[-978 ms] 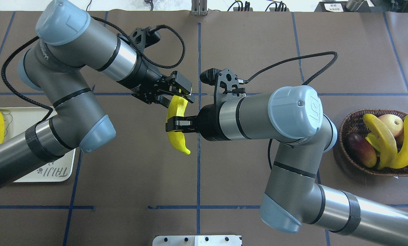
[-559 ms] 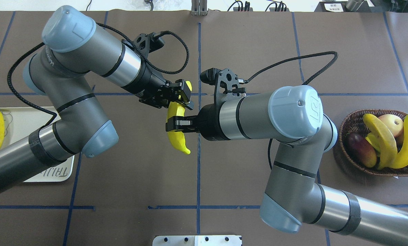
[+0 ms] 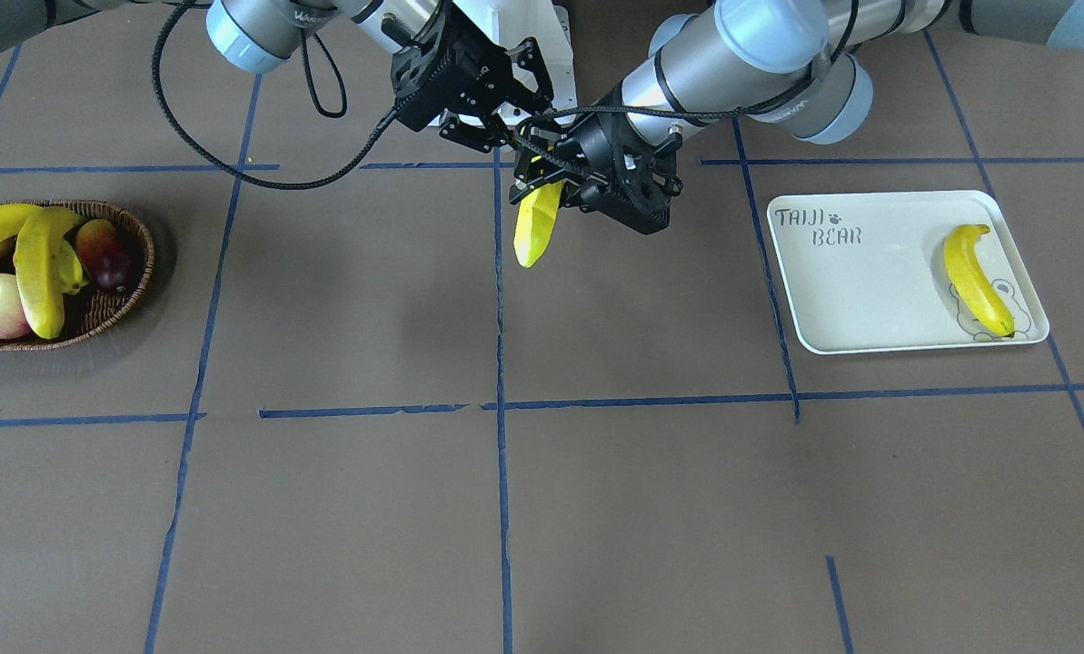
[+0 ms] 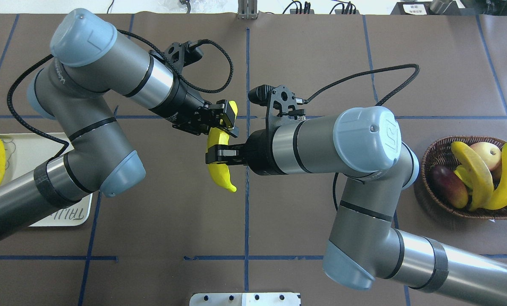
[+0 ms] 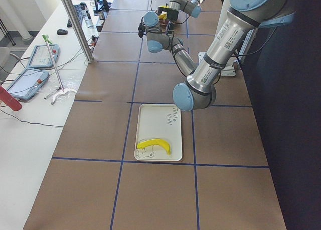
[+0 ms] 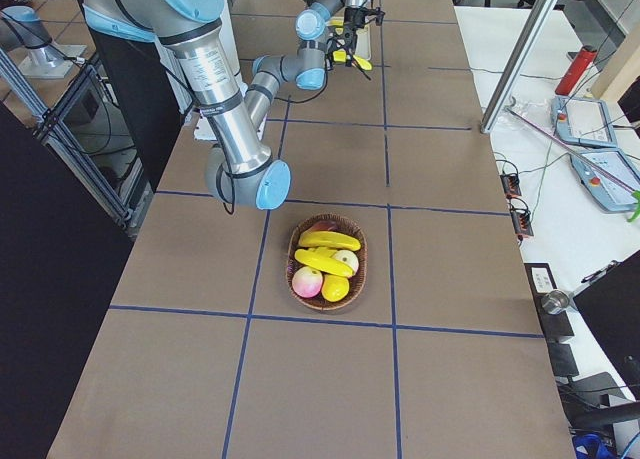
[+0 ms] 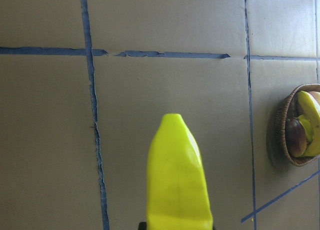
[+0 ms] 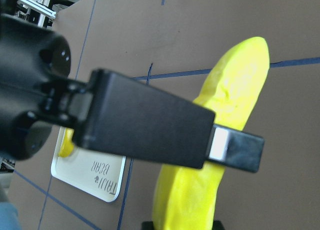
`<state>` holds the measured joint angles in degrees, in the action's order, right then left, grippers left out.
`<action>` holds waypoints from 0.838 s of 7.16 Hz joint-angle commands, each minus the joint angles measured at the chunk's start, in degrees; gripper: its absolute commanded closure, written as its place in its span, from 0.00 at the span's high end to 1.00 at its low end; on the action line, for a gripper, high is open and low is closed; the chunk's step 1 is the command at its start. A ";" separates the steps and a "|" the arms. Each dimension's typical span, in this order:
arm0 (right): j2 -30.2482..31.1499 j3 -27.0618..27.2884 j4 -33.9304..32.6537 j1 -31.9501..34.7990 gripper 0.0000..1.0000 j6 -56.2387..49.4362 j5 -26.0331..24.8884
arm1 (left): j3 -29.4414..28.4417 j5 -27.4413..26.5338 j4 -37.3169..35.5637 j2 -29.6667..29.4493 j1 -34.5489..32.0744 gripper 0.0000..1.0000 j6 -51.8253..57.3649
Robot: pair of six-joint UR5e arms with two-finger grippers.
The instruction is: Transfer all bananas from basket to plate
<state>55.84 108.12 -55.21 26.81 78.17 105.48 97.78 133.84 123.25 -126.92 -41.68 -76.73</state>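
- We see the left gripper [image 4: 224, 122] shut narrow on the upper end of a long curved bright yellow glossy banana [image 4: 219, 174].
- The right gripper [image 4: 214, 155] is clamped on the same banana's mid.
- That banana hangs in the air, approx halfway btwn the table's left and right ends.
- Second yellow banana [image 3: 976, 277] lies on the flat cream-white rectangular tray [image 3: 878, 291] nr the table's left end.
- Two more yellow bananas [image 4: 477, 172] sit w/ other fruit [image 4: 448, 185] in the dark brown oval wicker basket [image 4: 438, 153] at the right end.
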 commanded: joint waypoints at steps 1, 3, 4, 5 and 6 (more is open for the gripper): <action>-0.20 0.07 -0.16 0.26 1.00 0.14 0.16 | 0.13 0.01 0.06 0.00 -0.50 0.00 -2.00; -0.11 -0.01 -0.24 2.44 1.00 0.14 0.95 | 0.13 0.01 -0.02 0.88 -1.03 0.00 -2.02; -0.11 0.25 -3.90 4.28 1.00 0.05 2.52 | 0.21 0.36 -0.02 2.36 -2.69 0.00 -1.93; -0.20 0.34 -8.02 6.74 1.00 0.05 4.28 | 0.30 0.19 -0.37 4.12 -3.83 0.00 -2.10; -0.11 0.25 -12.85 9.29 1.00 -0.21 5.60 | 0.74 0.01 -0.63 6.48 -6.54 0.00 -2.19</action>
<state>55.69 108.37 -62.82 33.19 78.17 109.36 98.17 134.01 122.91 -122.89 -45.71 -78.81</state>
